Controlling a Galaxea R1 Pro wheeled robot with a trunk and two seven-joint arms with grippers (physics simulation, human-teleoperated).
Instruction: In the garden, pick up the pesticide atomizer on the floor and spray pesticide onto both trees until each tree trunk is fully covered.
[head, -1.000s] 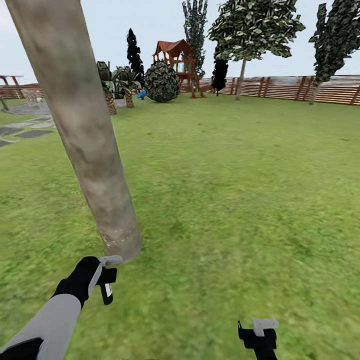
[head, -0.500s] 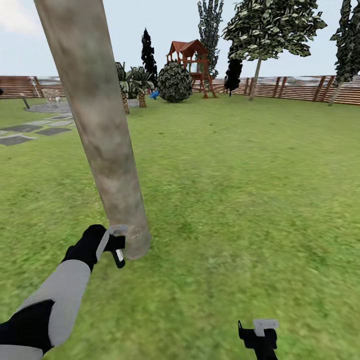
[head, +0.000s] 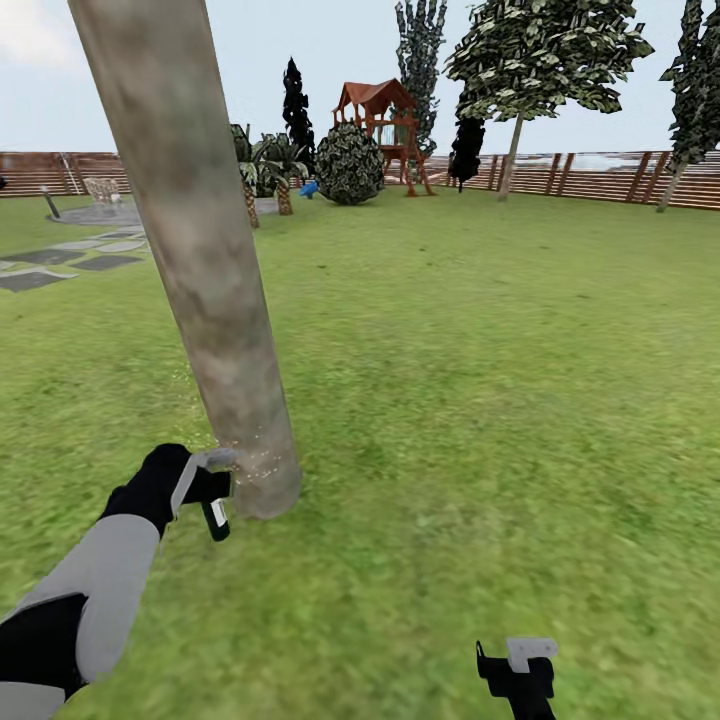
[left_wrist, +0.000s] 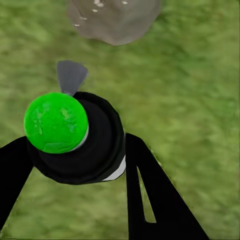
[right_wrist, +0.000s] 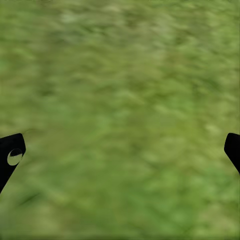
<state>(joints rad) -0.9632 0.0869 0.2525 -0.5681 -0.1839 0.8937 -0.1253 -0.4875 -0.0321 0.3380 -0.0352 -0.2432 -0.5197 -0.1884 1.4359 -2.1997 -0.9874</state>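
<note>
A thick mottled grey-brown tree trunk (head: 205, 270) leans up from the lawn at the left. Fine whitish pesticide specks (head: 256, 463) dot its base, which shows again in the left wrist view (left_wrist: 115, 20). My left gripper (head: 212, 493) is shut on the small black pesticide atomizer (head: 216, 520), held just left of the trunk base. In the left wrist view the atomizer (left_wrist: 97, 152) sits between the black fingers (left_wrist: 145, 195) and carries a round green top (left_wrist: 55, 122). My right gripper (head: 520, 668) hangs open over grass at the bottom right. A second leafy tree (head: 540, 50) stands far back.
Grey stone slabs (head: 70, 262) lie in the grass at the far left. A wooden playhouse (head: 382, 120), a round bush (head: 349, 163), palms (head: 262, 165) and dark narrow trees stand before the slat fence (head: 600, 175). Open lawn stretches to the right.
The head view shifted early on. My left gripper rose toward the trunk base with the atomizer, then drew slightly left. More whitish specks now show on the base. The right gripper has not moved.
</note>
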